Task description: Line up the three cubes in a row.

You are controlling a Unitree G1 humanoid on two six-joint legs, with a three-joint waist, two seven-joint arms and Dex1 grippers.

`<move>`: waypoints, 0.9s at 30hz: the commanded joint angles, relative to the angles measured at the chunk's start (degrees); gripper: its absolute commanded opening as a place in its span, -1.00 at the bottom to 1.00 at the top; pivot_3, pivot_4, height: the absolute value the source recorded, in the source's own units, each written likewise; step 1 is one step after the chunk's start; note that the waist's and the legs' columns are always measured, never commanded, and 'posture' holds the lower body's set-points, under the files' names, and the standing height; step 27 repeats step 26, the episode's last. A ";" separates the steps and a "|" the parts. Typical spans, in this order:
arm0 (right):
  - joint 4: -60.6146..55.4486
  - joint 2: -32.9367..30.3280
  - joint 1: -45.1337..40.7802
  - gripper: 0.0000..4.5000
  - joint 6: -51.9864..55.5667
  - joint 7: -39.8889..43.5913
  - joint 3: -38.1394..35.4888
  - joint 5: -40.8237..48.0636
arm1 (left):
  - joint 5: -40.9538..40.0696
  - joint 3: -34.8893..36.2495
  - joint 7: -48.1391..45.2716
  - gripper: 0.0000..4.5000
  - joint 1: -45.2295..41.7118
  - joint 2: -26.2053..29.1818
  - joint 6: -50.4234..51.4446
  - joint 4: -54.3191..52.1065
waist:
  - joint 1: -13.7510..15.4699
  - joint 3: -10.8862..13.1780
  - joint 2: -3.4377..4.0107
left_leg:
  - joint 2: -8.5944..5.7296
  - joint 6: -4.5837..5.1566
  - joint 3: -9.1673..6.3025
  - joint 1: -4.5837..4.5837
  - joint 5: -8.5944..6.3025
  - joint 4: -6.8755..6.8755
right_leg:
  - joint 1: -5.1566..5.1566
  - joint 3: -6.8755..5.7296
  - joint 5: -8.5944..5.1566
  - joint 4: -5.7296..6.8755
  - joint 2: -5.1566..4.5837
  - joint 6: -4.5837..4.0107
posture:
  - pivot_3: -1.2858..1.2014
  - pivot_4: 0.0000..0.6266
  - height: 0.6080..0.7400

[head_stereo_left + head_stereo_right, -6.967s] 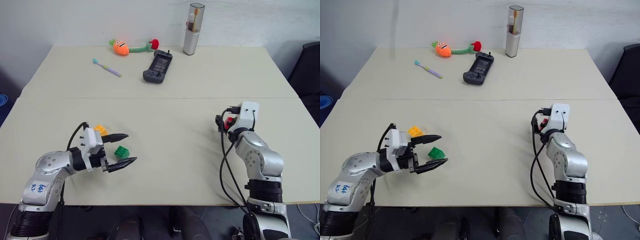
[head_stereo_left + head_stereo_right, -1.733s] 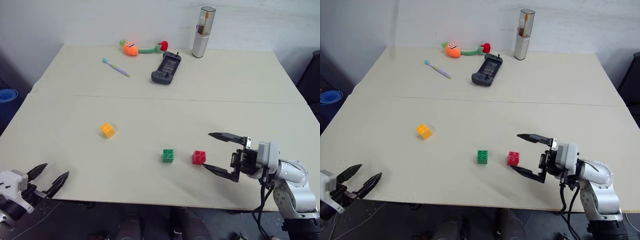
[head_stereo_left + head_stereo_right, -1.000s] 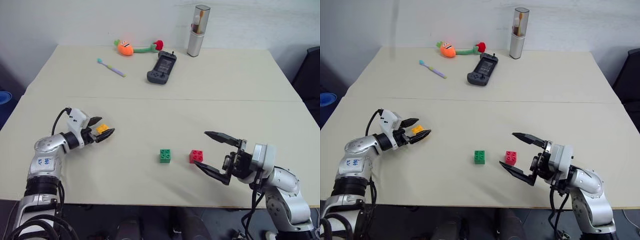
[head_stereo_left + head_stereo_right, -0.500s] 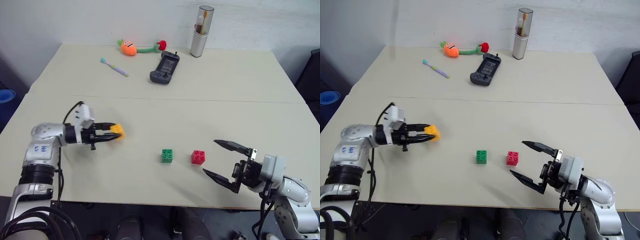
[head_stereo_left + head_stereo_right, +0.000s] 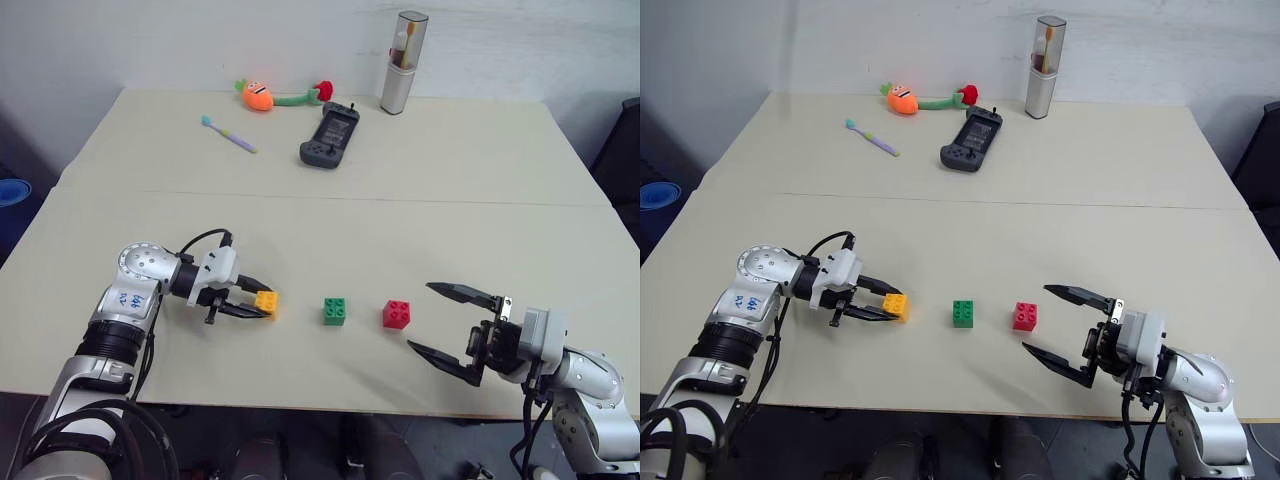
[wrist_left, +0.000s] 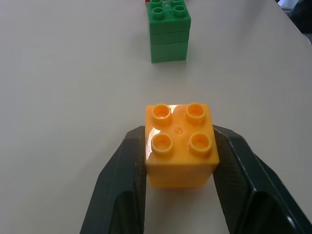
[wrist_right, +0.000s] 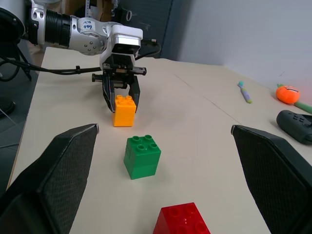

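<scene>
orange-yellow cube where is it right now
The orange-yellow cube sits on the table's near left, clamped in the left hand, just left of the green cube.

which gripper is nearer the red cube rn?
Right. The open right gripper sits just off the red cube, on the side away from the green cube. The left gripper is beyond the green cube, shut on the orange-yellow cube.

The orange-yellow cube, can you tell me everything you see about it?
The orange-yellow cube is a small, shiny plastic toy brick with four round studs on top. It sits upright, studs up, on the beige table. The left gripper is shut on it, one black finger pressed to each side. It stands apart from the green cube, roughly in line with the green cube and the red cube beyond it.
</scene>
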 commanded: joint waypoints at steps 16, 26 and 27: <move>1.62 -17.24 -0.68 1.00 7.39 8.97 -9.12 3.80 | -8.06 13.64 3.15 0.70 11.25 10.95 7.49 -11.15 | -0.84 0.04 0.04 | 0.10 0.14 0.00 0.00 -0.11 0.01 | -0.01 0.01 -0.01 -0.02 0.03 -0.01 | 0.03 -0.52 1.00; 21.26 -21.68 -13.02 1.00 2.75 19.38 -6.93 -1.50 | -10.45 27.14 11.18 0.70 34.58 15.56 11.85 -25.64 | -0.99 0.10 0.09 | 0.11 0.28 -0.08 0.04 -0.20 -0.02 | 0.01 -0.02 -0.03 -0.03 -0.07 -0.03 | 0.03 -0.52 1.00; 21.26 -21.68 -13.02 1.00 2.75 19.38 -6.93 -1.50 | -10.45 27.14 11.18 0.70 34.58 15.56 11.85 -25.64 | -0.99 0.10 0.09 | 0.11 0.28 -0.08 0.04 -0.20 -0.02 | 0.01 -0.02 -0.03 -0.03 -0.07 -0.03 | 0.03 -0.52 1.00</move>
